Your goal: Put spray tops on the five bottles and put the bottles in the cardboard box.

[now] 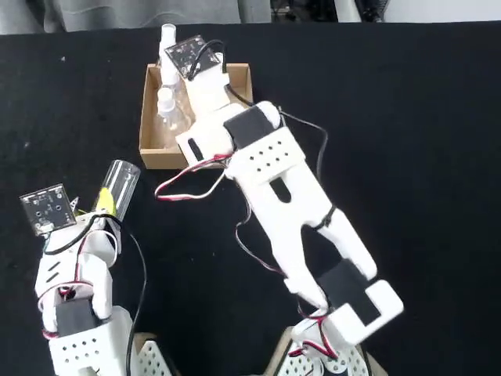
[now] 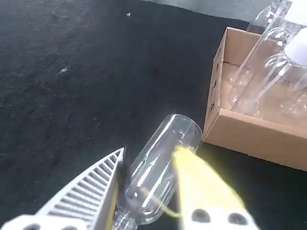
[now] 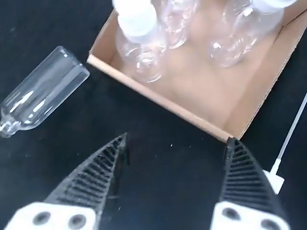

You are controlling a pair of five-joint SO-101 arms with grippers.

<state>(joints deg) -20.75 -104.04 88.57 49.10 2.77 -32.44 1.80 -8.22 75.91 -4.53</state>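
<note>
Your left gripper (image 2: 149, 155) clamps the 1 topless bottle (image 1: 121, 182) beside the cardboard box (image 2: 249, 136). Your right gripper (image 3: 175, 141) gapes at the box's edge. The smooth bottle may slip.

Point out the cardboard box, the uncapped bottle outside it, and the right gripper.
cardboard box (image 3: 158, 98), right wrist view, rim of the wall nearest the gripper.
uncapped bottle (image 2: 160, 155), left wrist view, middle of its clear body.
right gripper (image 3: 177, 139), right wrist view, midway between its open fingertips.
</note>
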